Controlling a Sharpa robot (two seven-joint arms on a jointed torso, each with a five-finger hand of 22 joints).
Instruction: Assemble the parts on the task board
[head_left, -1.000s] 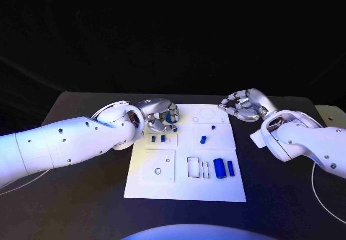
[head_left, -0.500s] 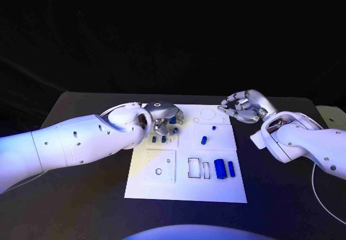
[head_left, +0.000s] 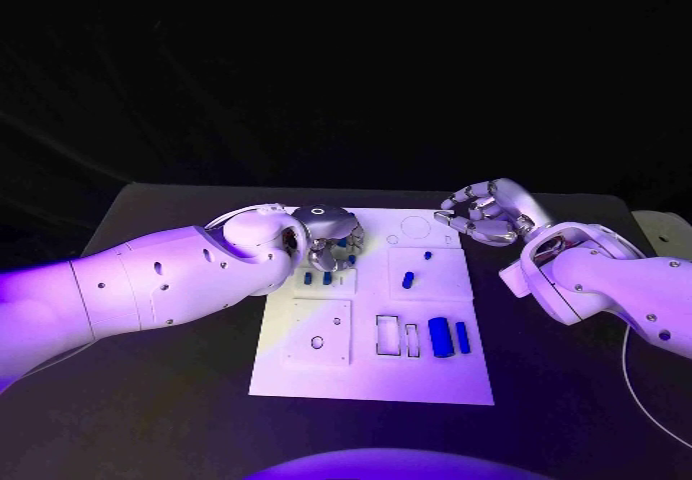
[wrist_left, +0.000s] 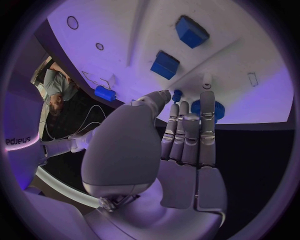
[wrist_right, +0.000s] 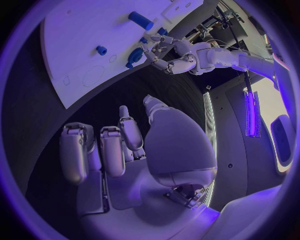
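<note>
The white task board (head_left: 368, 362) lies mid-table. My left hand (head_left: 326, 232) hangs over its far left corner, fingers pointing down. In the left wrist view a small blue peg (wrist_left: 177, 94) lies just past the thumb tip, and a round blue toothed part (wrist_left: 215, 108) lies just behind the fingers (wrist_left: 207, 125). Two blue blocks (head_left: 317, 279) sit on the board just nearer to me than that hand. My right hand (head_left: 483, 212) hovers off the board's far right corner, fingers curled in, holding nothing.
A small blue peg (head_left: 408, 279) stands mid-board. A thick blue cylinder (head_left: 440, 337) and a thin one (head_left: 462, 337) lie near the right edge beside open rectangular slots (head_left: 387, 335). Bare black table (head_left: 577, 400) surrounds the board.
My left hand has rolled at the wrist and its fingers have dropped toward the board by the two blue blocks. The right hand has stayed where it was.
</note>
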